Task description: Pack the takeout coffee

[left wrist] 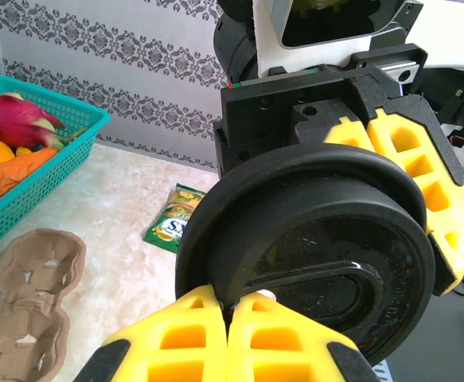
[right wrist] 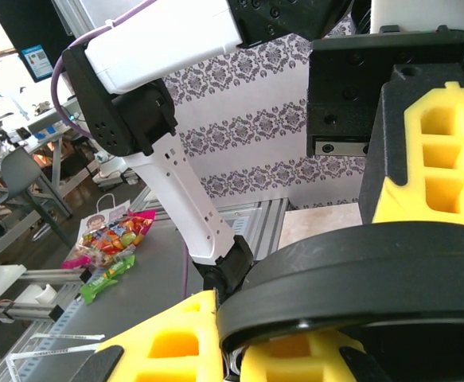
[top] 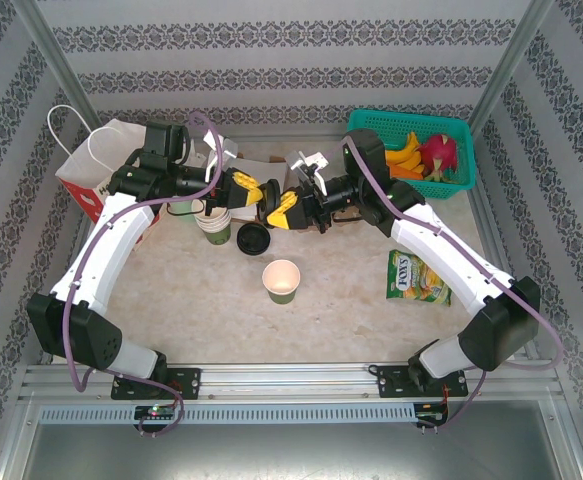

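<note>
The front of the table (top: 201, 320) is bare, so a hand can move freely there, on either side of the open paper cup (top: 282, 281) in the middle. Farther back it is crowded. The left gripper (left wrist: 230, 318) and right gripper (right wrist: 228, 322) both pinch the black lid (top: 254, 240), and their arms close the way like a gate. The stack of paper cups stands just beside them. A paper bag (top: 96, 165) fills the far left corner and a green basket (top: 441, 188) the far right. A snack packet (top: 418, 277) lies on the right.
</note>
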You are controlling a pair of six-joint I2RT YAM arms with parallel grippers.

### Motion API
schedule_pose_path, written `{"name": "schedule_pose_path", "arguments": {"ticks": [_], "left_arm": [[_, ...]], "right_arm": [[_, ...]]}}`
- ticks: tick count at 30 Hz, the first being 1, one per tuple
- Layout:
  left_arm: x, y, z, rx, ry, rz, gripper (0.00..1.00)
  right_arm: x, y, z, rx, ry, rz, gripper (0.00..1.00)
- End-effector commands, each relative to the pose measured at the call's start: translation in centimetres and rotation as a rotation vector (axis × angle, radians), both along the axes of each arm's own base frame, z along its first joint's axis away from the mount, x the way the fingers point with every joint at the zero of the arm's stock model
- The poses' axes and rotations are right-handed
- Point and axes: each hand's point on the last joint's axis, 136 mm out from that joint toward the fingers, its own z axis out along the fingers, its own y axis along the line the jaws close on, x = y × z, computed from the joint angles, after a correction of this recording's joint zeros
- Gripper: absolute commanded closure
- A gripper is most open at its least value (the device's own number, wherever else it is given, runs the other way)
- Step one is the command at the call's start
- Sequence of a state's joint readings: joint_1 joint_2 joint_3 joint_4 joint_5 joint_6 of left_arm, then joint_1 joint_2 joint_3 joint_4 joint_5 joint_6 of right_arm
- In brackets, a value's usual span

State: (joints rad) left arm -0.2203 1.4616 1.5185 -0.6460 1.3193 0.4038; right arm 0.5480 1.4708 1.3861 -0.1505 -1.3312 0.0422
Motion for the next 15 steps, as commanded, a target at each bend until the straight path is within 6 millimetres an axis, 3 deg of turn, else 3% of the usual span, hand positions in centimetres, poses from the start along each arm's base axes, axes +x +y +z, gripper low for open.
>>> {"name": "schedule_pose_path", "arguments": {"ticks": [1, 7, 9, 13, 14, 15], "left_arm": [[0.7, 0.2, 0.1, 0.000, -0.011, 0.031, 1.00], [3.9, 0.8, -1.2, 0.044, -0.012, 0.212, 1.00], [4.7, 1.1, -1.6, 0.056, 0.001, 0.260, 1.00], [6.3, 1.7, -2.8, 0.088, 0.044, 0.363, 1.00], [6.6, 2.0, -3.2, 0.101, 0.061, 0.397, 1.00], [6.9, 2.3, -3.6, 0.111, 0.075, 0.426, 1.00]], "right_arm": [[0.1, 0.2, 0.3, 0.015, -0.055, -0.012, 1.00], [2.4, -0.1, -0.8, -0.034, -0.062, -0.163, 0.74], [3.5, -0.3, -1.5, -0.062, -0.064, -0.241, 0.60], [7.6, -1.7, -3.1, -0.141, -0.080, -0.525, 0.37], [8.6, -2.2, -3.5, -0.160, -0.076, -0.605, 0.13], [9.4, -2.7, -3.7, -0.174, -0.074, -0.671, 0.02]]}}
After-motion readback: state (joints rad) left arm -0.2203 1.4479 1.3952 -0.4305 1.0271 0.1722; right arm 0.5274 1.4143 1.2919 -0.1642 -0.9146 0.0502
